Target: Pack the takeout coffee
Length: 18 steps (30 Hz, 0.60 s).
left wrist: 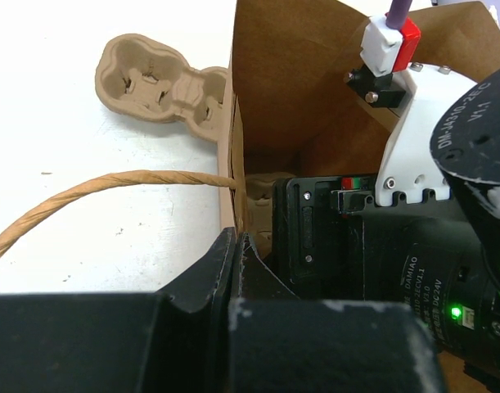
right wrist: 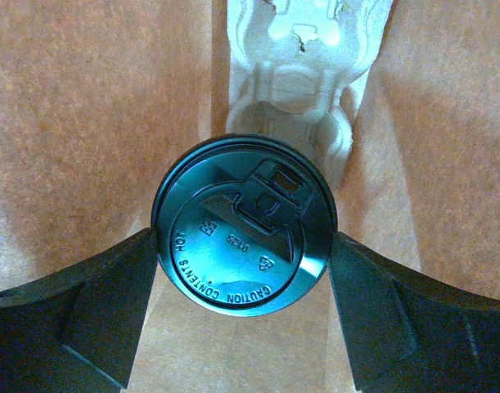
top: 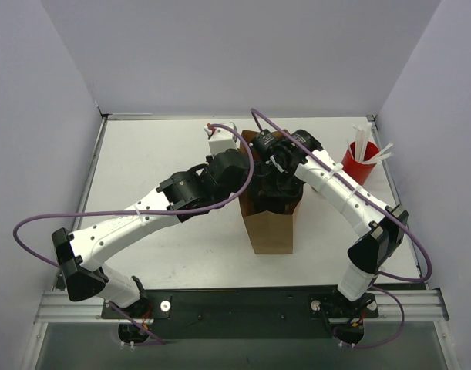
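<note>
seen from above, both arms crowd the mouth of a brown paper bag (top: pixel 270 227) standing on the white table (top: pixel 158 154), and they hide what is inside. the right wrist camera looks down into the bag and shows the takeout coffee (right wrist: pixel 244 225). its round black lid, embossed with a caution notice, sits clamped between the fingers of the right gripper (right wrist: pixel 244 254). the lid hides the cup's body. a pale moulded tray (right wrist: pixel 303 65) lies below, apparently on the bag's floor. the left wrist camera shows the left gripper (left wrist: pixel 236 254) pinched shut on the bag's rim, beside a twisted paper handle (left wrist: pixel 110 184). a pulp cup carrier (left wrist: pixel 159 86) lies on the table outside the bag. a red cup (top: pixel 357 163) of white sticks stands to the right.
</note>
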Each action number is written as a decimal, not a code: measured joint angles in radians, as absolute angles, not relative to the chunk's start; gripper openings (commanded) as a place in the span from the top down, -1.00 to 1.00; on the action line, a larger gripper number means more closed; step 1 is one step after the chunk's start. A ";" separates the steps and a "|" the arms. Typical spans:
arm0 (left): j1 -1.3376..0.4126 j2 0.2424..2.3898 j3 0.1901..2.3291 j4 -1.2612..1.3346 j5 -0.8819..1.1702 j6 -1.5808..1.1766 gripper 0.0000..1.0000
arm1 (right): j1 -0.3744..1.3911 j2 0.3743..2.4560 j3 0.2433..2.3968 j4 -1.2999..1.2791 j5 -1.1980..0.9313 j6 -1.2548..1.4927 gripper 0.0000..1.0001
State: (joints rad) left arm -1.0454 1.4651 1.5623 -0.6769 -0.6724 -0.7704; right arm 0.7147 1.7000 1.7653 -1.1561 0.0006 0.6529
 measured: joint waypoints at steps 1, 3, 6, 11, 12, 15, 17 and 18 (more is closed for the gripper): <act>-1.045 1.465 1.562 -0.677 -0.672 -0.769 1.00 | 0.715 1.700 1.765 -1.156 0.001 0.652 -0.52; -1.045 1.465 1.562 -0.674 -0.671 -0.762 1.00 | 0.715 1.700 1.761 -1.155 0.001 0.651 -0.52; -1.045 1.465 1.562 -0.664 -0.665 -0.752 1.00 | 0.715 1.700 1.747 -1.151 0.001 0.649 -0.52; -1.045 1.465 1.562 -0.644 -0.651 -0.738 1.00 | 0.715 1.700 1.734 -1.147 0.001 0.649 -0.52; -1.045 1.465 1.562 -0.643 -0.649 -0.735 1.00 | 0.715 1.700 1.734 -1.147 0.001 0.649 -0.52; -1.045 1.465 1.563 -0.643 -0.646 -0.725 1.00 | 0.715 1.700 1.734 -1.147 0.000 0.649 -0.52; -1.045 1.467 1.567 -0.643 -0.641 -0.721 1.00 | 0.715 1.700 1.735 -1.147 0.000 0.649 -0.52; -1.045 1.468 1.570 -0.643 -0.639 -0.720 1.00 | 0.715 1.700 1.735 -1.147 0.000 0.649 -0.52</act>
